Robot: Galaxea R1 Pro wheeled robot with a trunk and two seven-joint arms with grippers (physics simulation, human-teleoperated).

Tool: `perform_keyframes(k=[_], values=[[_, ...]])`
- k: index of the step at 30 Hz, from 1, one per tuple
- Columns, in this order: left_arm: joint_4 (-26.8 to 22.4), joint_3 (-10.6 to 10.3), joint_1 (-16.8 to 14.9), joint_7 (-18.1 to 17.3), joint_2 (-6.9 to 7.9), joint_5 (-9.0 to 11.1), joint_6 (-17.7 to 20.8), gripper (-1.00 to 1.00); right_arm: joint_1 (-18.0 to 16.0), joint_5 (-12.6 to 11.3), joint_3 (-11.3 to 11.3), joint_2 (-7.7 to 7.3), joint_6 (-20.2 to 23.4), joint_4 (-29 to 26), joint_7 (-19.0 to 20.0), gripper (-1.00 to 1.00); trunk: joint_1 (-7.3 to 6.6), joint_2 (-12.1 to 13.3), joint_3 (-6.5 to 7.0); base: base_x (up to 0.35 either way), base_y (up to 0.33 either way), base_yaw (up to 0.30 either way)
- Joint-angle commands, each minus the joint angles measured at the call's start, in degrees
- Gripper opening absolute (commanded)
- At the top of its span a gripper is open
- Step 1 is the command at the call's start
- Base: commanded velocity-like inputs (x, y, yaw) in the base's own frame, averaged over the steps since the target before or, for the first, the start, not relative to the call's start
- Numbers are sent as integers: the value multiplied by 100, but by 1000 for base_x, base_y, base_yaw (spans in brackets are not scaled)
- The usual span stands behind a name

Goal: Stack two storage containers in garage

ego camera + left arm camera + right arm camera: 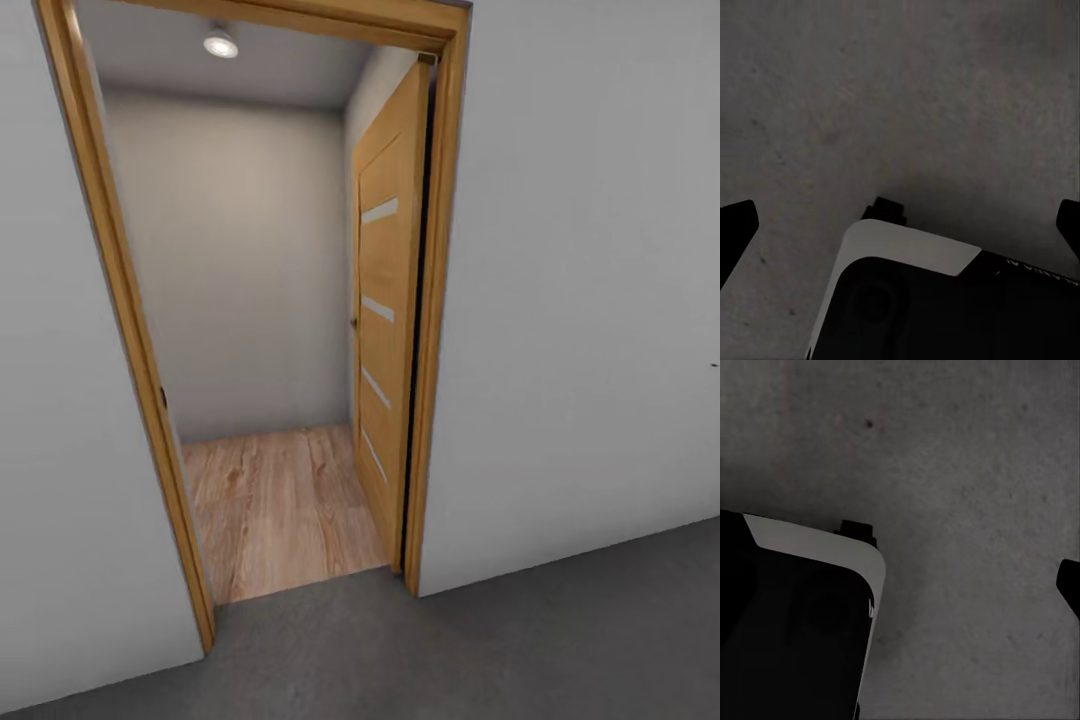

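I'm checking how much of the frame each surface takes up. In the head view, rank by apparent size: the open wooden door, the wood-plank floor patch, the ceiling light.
1. Open wooden door, largest.
2. Wood-plank floor patch, smaller, though it lies foreshortened, so this is looser.
3. Ceiling light, clearly smallest.

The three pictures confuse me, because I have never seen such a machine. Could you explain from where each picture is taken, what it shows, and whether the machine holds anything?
These are simulated pictures from a wheeled robot with two arms. The large picture comes from a camera on its head. It faces an open doorway in a pale grey wall. The wooden door stands swung inward. Behind it lies a small room with a light wood floor and a ceiling lamp. The robot itself stands on dark grey concrete.

The two dark pictures come from cameras near each arm's gripper, looking down at that same concrete. The black and white shape is part of the robot's own body. The left gripper has dark fingertips at the picture's edges, wide apart, with nothing between them.
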Motion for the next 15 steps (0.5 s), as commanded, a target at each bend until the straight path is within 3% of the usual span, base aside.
perform_keyframes(k=[1, 15], values=[[3, -48, -5, 17, -12, 49, -21, 100, -7, -15, 36, 1, -33, 17, -12, 100, 4, -4, -7, 321, 0, 269], [10, -48, -5, 20, -29, 55, -30, 100, -6, -15, 36, 1, -33, 17, -12, 100, 4, -4, -7, 321, 0, 269]])
